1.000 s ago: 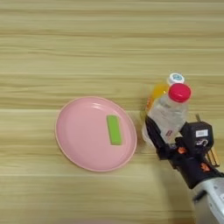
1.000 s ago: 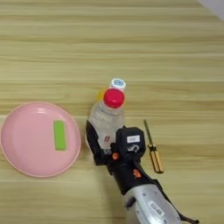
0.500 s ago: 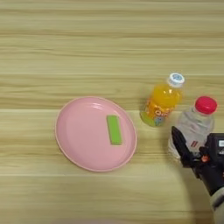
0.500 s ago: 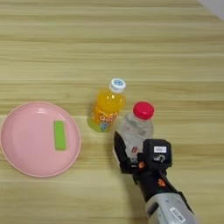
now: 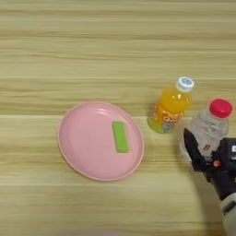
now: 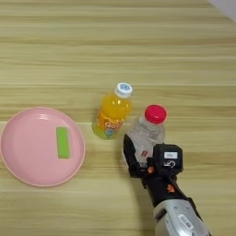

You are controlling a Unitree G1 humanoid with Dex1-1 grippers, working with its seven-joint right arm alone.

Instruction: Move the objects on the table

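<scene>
My gripper (image 6: 140, 159) pinches the water bottle (image 6: 145, 133) low, just beside the juice bottle (image 6: 110, 117), which a sideways swing could topple.

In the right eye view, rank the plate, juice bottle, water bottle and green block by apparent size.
1. Plate.
2-3. Juice bottle and water bottle: alike, and the claw hides part of the latter.
4. Green block.

right arm (image 6: 179, 220): enters from bottom edge | claw (image 6: 140, 159): fingers clamped round bottle
</scene>
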